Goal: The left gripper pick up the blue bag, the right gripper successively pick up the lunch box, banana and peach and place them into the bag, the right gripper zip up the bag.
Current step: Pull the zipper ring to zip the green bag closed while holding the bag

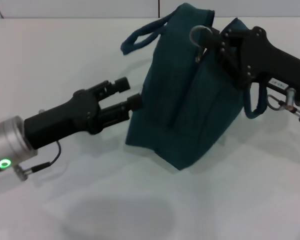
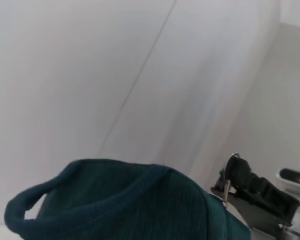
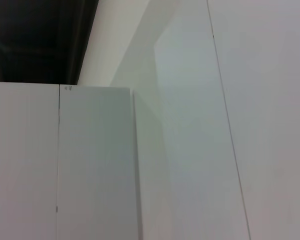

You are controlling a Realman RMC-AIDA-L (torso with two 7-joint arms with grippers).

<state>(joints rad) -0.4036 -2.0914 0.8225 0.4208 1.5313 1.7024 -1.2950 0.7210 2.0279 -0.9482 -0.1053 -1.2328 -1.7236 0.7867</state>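
The blue bag (image 1: pixel 190 105) stands upright on the white table, its top drawn together and one handle (image 1: pixel 140 35) lying to the far left. My left gripper (image 1: pixel 130 93) is open at the bag's lower left edge, with the lower finger touching the fabric. My right gripper (image 1: pixel 210 39) is at the bag's top, shut on the zipper pull's metal ring (image 1: pixel 201 33), with a small tab (image 1: pixel 198 58) hanging below. The left wrist view shows the bag's top (image 2: pixel 130 200) and the right gripper (image 2: pixel 240 176) at the zipper. The lunch box, banana and peach are out of view.
The white table (image 1: pixel 65 50) extends around the bag on all sides. The second bag handle (image 1: pixel 252 105) hangs under my right arm. The right wrist view shows white wall panels (image 3: pixel 190 150) and a dark area at the top left.
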